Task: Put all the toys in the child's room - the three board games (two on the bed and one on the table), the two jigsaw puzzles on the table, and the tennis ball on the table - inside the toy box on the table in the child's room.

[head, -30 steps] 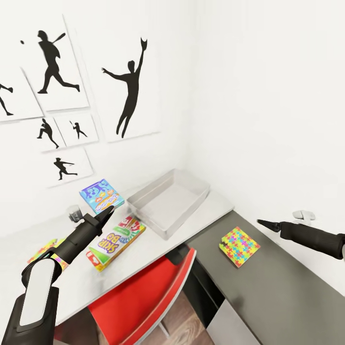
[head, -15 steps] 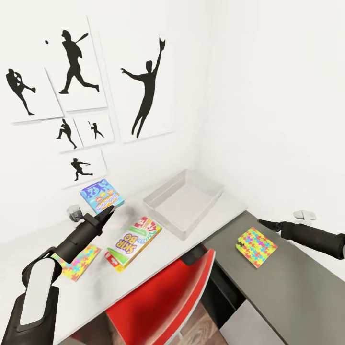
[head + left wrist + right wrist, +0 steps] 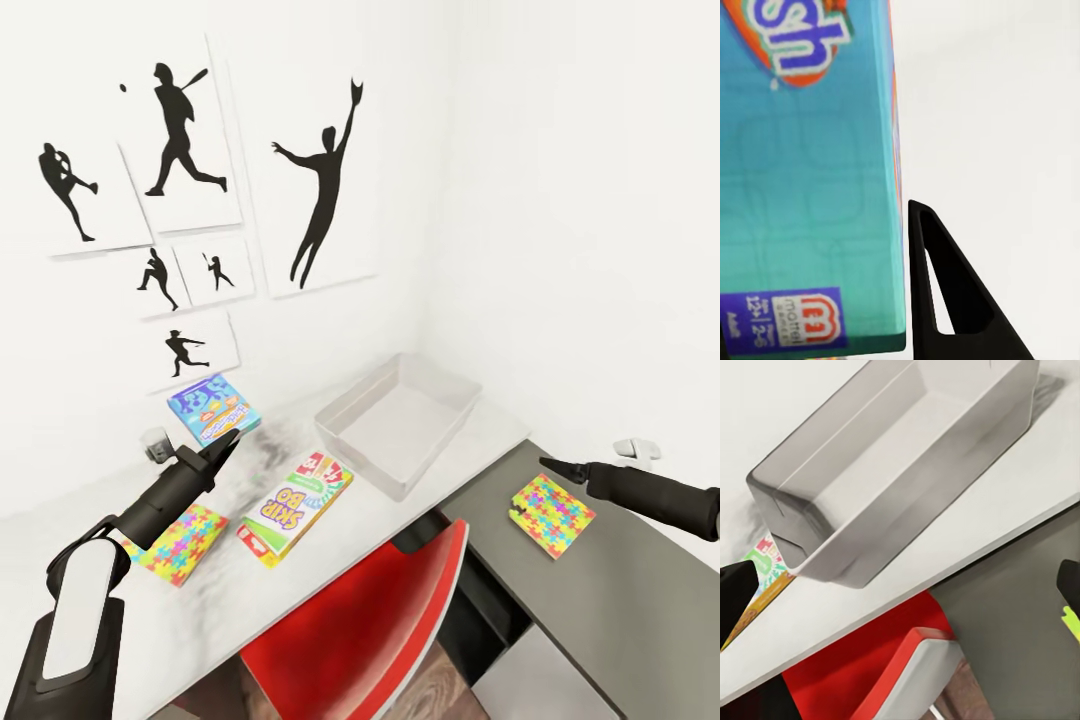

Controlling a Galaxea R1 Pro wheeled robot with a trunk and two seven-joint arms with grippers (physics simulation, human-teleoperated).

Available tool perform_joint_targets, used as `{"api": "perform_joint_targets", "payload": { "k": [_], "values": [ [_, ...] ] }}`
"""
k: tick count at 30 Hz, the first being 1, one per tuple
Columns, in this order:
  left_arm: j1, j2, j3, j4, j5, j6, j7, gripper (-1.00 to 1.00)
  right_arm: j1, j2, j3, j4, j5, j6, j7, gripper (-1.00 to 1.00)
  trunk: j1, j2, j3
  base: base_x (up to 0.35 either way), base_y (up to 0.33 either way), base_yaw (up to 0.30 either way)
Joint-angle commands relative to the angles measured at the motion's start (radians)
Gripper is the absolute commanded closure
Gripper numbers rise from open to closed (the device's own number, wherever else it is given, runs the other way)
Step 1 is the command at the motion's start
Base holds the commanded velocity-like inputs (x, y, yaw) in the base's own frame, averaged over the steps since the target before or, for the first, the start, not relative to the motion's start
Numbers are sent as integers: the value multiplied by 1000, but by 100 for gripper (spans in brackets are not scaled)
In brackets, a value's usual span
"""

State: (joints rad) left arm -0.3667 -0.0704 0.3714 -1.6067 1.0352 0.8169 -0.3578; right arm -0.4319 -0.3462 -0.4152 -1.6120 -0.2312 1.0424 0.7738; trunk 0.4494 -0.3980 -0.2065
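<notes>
Board game (image 3: 212, 410) clamped in left jaws, right jaws spread empty. Carry level over toy box (image 3: 400, 425); release low.

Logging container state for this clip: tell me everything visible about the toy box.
The toy box is a shallow light-grey rectangular bin with plain sloping walls, plastic-looking and open-topped, with nothing visible inside it. It sits upright on the white table, set at an angle in the corner by the wall. Nothing but the table touches it.
</notes>
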Motion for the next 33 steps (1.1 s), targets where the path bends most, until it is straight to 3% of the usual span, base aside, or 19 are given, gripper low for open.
{"api": "perform_joint_targets", "payload": {
  "k": [1,3,4,6,11,12,14,15,18,26,29,30,33],
  "values": [
    [-1,-1,3,0,0,7,-3,100,-1,0,-1,0,2,5,5,-100,1,-2,-2,0,22,0],
    [-5,-4,-4,0,-1,6,2,100,-1,-2,-2,0,1,5,7,-100,1,-2,-2,0,16,0],
    [-34,-6,-26,3,-2,4,33,100,-1,-4,-2,0,-1,5,8,-100,1,-2,-2,0,7,0],
    [-53,-6,-34,5,-2,4,53,100,-1,-4,-2,0,-2,5,8,-100,1,-2,-2,0,6,0],
    [-173,-13,-59,40,2,5,207,100,-1,-2,-2,0,-3,5,8,-100,1,-2,-2,0,3,0],
    [-345,-32,-80,202,4,-4,365,100,-1,-7,-3,0,-4,5,9,-100,1,-2,-2,0,0,0],
    [-380,-34,-84,260,4,-19,384,100,-1,-8,-3,0,-5,5,10,-100,1,-2,-2,0,0,0],
    [-436,-34,-88,370,-1,-70,406,100,-1,-12,-4,0,-5,5,10,-100,1,-2,-2,0,0,-5],
    [-487,-31,-99,494,-8,-121,415,100,-2,-16,-4,0,-5,5,10,-100,1,-2,-2,0,0,-75],
    [-570,-35,-168,660,-47,-166,423,100,-2,-18,-4,0,-5,5,10,-100,1,-2,-2,0,0,-218],
    [-623,-38,-187,736,-54,-184,436,100,-2,-19,-4,-1,-5,5,10,-100,1,-2,-2,0,0,-262],
    [-679,-42,-197,814,-54,-202,457,100,-2,-18,-3,-1,-5,5,10,-100,1,-2,-2,0,0,-273],
    [-731,-47,-202,868,-53,-220,471,100,-2,-18,-3,-1,-5,5,10,-100,1,-2,-2,0,0,-276]
  ]
}}
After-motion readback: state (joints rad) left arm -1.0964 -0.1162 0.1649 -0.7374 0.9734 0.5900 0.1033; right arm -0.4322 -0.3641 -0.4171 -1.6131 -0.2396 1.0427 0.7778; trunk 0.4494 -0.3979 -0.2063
